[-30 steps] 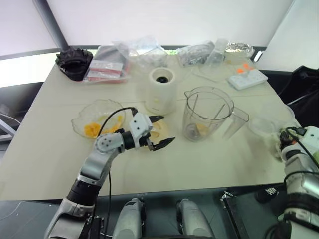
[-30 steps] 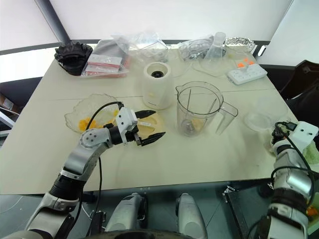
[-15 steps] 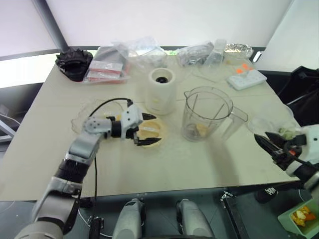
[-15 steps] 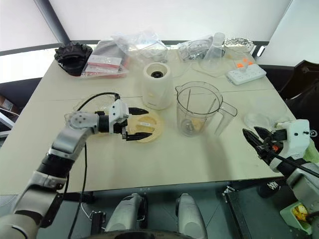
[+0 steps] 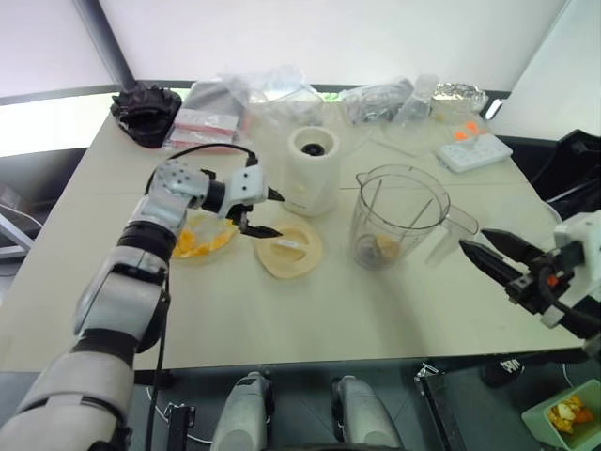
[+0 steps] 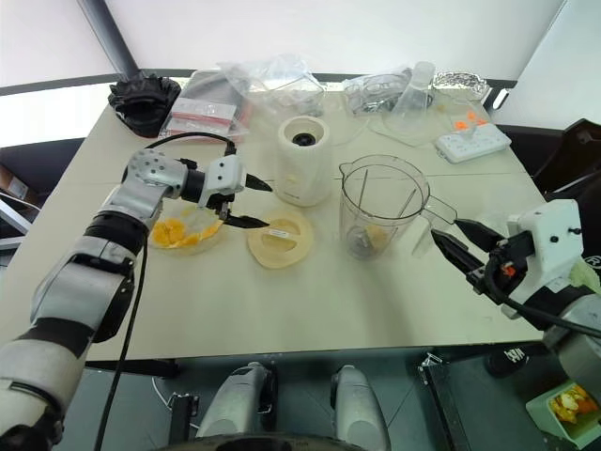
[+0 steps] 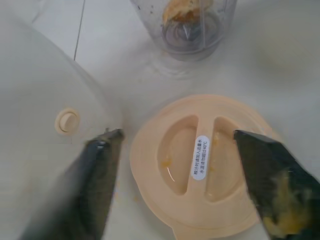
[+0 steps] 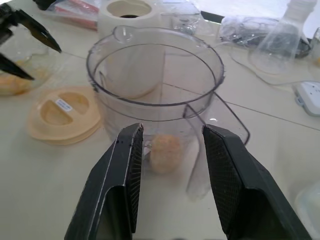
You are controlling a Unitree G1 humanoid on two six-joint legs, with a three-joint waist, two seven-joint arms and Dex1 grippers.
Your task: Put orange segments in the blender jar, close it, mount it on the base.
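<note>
The tall clear plastic blender jar [image 6: 382, 209] stands open on the tabletop [image 6: 310, 310] with one orange segment [image 8: 165, 151] inside. The cream-yellow round lid [image 6: 280, 241] lies beside it, the cream-white cylindrical base [image 6: 303, 160] behind, unmounted. Both the left gripper [image 6: 252, 206] and right gripper [image 6: 457, 245] have fingers apart, empty.

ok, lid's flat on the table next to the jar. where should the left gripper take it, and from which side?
Probably from above, on the raised bar across the middle of the lid. The lid lies flat with that side up, two recesses flanking the bar, so the fingers have room there. Its rim sits flush on the table. The left gripper is open over it, empty.
</note>
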